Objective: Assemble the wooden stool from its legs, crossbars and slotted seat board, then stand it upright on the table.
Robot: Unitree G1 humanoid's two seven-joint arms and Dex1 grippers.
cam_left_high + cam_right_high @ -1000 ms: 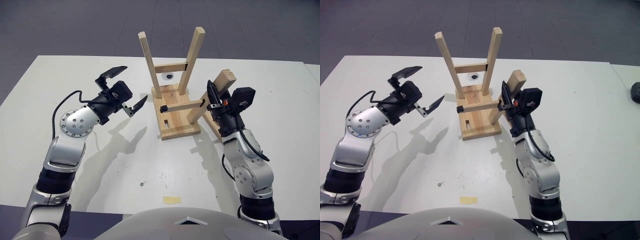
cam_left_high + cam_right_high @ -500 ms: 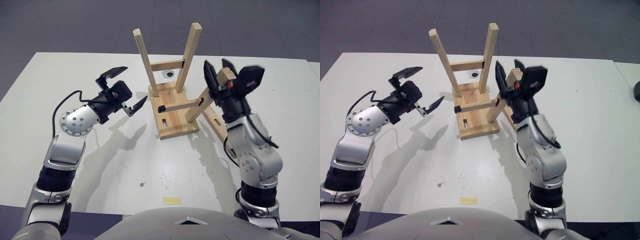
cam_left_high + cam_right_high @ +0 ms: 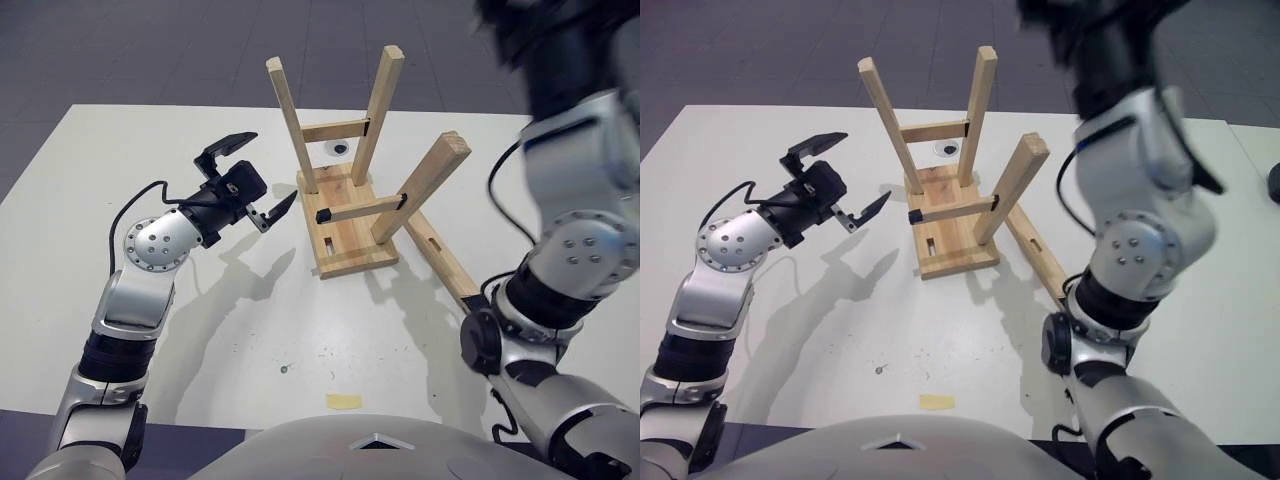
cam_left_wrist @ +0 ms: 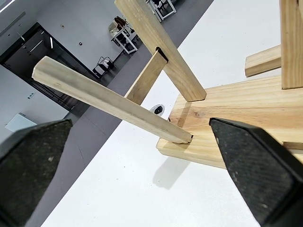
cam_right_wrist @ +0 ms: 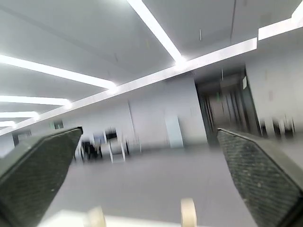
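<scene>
The slotted seat board (image 3: 352, 235) lies flat on the white table (image 3: 200, 330). Two legs (image 3: 288, 122) (image 3: 376, 112) stand up from its far side, joined by a crossbar (image 3: 340, 130). A third leg (image 3: 425, 195) leans out to the right, held by a second crossbar (image 3: 360, 210). Another leg (image 3: 442, 262) lies flat on the table to the right of it. My left gripper (image 3: 270, 166) hovers open just left of the board, holding nothing. My right arm (image 3: 575, 150) is raised high above the table; its gripper (image 5: 149, 130) is open and points toward the ceiling.
A round hole (image 3: 340, 149) sits in the table behind the stool. A scrap of yellow tape (image 3: 343, 401) lies near the front edge. A dark object (image 3: 1271, 180) rests at the far right. Bare table spreads to the left and front.
My right gripper has let go of the leaning leg and swung up high above the table. The leg stays propped in place. My left arm has not moved.
</scene>
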